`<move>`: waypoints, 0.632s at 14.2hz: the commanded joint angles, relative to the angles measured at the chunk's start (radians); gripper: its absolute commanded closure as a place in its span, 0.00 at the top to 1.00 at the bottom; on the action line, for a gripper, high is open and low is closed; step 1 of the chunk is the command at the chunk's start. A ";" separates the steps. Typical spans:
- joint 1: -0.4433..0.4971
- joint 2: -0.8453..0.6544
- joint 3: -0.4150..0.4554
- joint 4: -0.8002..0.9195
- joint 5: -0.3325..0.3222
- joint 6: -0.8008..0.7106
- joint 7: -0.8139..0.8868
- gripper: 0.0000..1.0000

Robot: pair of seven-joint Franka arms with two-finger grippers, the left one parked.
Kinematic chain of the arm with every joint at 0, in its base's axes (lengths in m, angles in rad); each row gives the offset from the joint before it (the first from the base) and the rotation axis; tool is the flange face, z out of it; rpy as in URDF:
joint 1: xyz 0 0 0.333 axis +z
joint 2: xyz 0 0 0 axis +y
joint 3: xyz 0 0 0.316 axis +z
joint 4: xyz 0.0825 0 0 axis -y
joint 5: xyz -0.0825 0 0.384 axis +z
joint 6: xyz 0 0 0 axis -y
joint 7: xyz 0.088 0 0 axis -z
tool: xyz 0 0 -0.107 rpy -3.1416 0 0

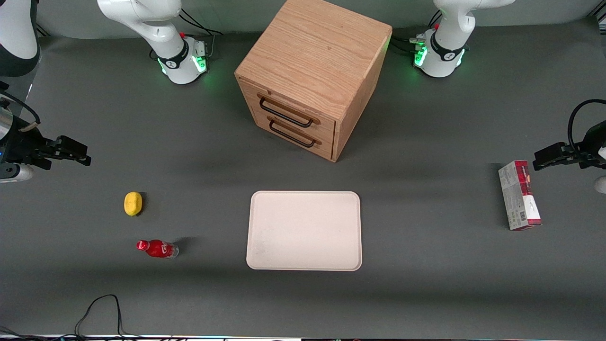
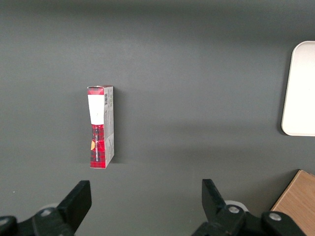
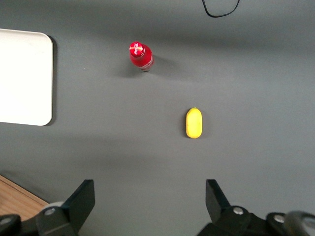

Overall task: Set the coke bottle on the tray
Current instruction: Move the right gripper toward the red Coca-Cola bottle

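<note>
The coke bottle (image 1: 158, 248), small and red with a red cap, stands upright on the grey table toward the working arm's end. It also shows in the right wrist view (image 3: 141, 55). The cream-white tray (image 1: 304, 230) lies bare in front of the wooden cabinet, and its corner shows in the right wrist view (image 3: 24, 78). My right gripper (image 1: 78, 152) is open and empty. It hovers above the table at the working arm's end, farther from the front camera than the bottle. Its fingers stand wide apart in the right wrist view (image 3: 150, 196).
A yellow lump (image 1: 133, 203) lies between gripper and bottle, also in the right wrist view (image 3: 194, 123). A wooden two-drawer cabinet (image 1: 312, 71) stands at mid-table. A red-and-grey carton (image 1: 518, 195) lies toward the parked arm's end. A black cable (image 1: 99, 308) loops at the table's near edge.
</note>
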 commanded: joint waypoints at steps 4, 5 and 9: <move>0.005 0.002 0.003 -0.002 -0.006 -0.007 0.027 1.00; 0.008 0.017 0.006 0.013 -0.003 -0.006 0.027 1.00; 0.017 0.181 0.007 0.210 0.030 -0.006 0.024 1.00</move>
